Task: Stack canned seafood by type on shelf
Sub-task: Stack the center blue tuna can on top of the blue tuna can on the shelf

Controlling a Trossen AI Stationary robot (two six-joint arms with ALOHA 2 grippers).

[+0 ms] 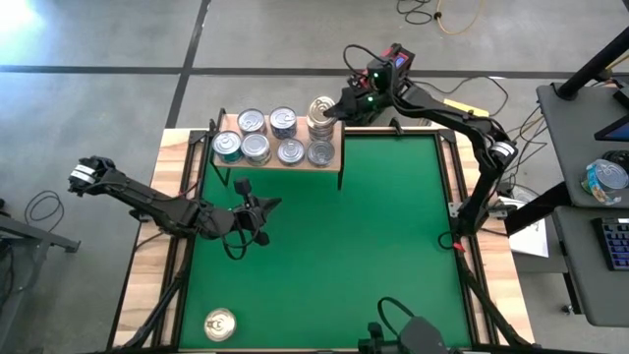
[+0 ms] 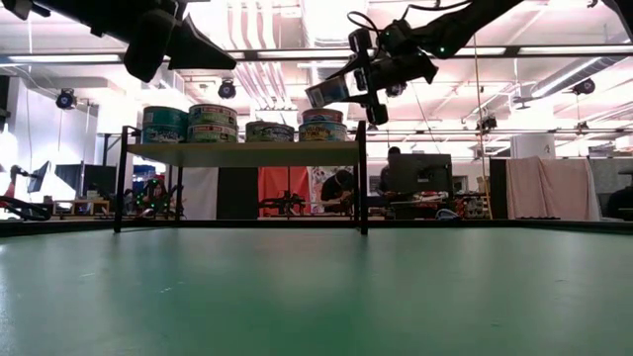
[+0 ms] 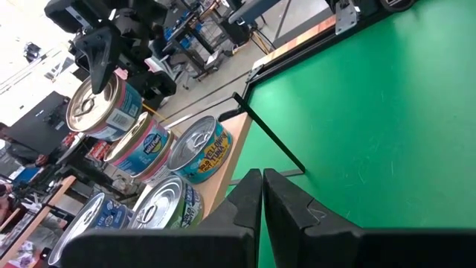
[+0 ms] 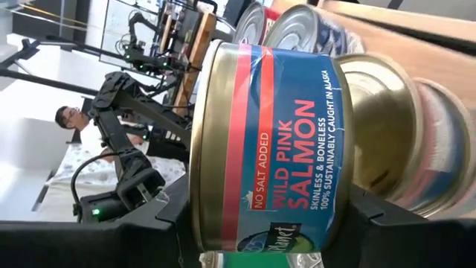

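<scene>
A lone tin (image 1: pixel 219 324) lies at the green mat's (image 1: pixel 354 246) near edge as the left end effector (image 1: pixel 263 209) hovers closed and empty, while the right end effector (image 1: pixel 332 111) grips a salmon tin (image 4: pixel 268 149) above the shelf's (image 1: pixel 280 162) stacked cans (image 1: pixel 320 152).
</scene>
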